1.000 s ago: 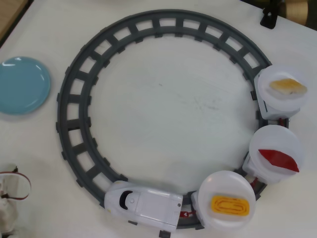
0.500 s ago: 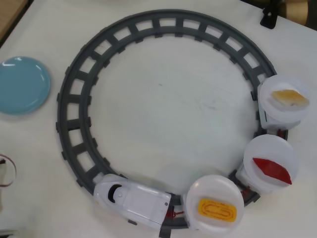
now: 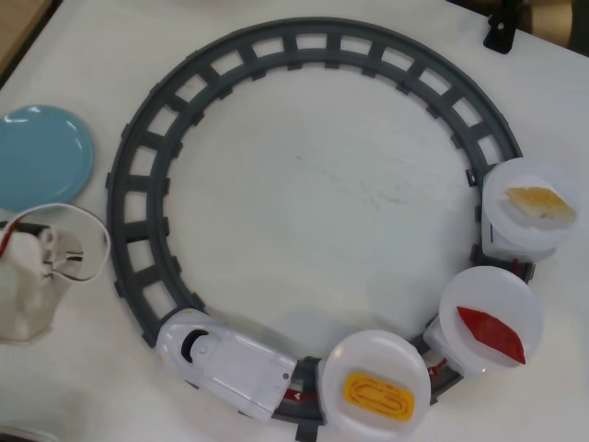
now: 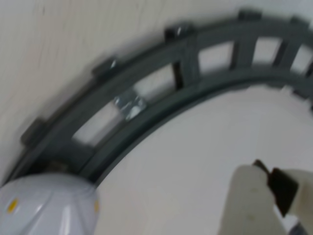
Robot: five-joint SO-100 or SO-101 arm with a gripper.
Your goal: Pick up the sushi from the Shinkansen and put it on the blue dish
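Note:
The sushi point(image 3: 377, 394), bright orange-yellow with ridged lines, lies on the round white plate of the first car behind the Shinkansen point(image 3: 225, 362). The white train sits on the bottom stretch of the grey ring track point(image 3: 138, 184) in the overhead view, nose pointing left. The blue dish point(image 3: 41, 157) rests at the left edge, outside the track. My arm's white end point(image 3: 32, 285) with red and white wires comes in from the left, below the dish and left of the train's nose. The wrist view shows the train's nose point(image 4: 46, 205) and both white fingertips point(image 4: 252, 203), close together.
Two more cars follow on the right side of the track, one carrying a red pointed piece point(image 3: 492, 333), the other a pale orange piece point(image 3: 540, 203). A black clamp point(image 3: 502, 28) sits at the top right. The table's dark edge runs along the top left corner.
The train and its cars have rolled along the track, leftward along the bottom. My arm has come further into the overhead view from the left edge.

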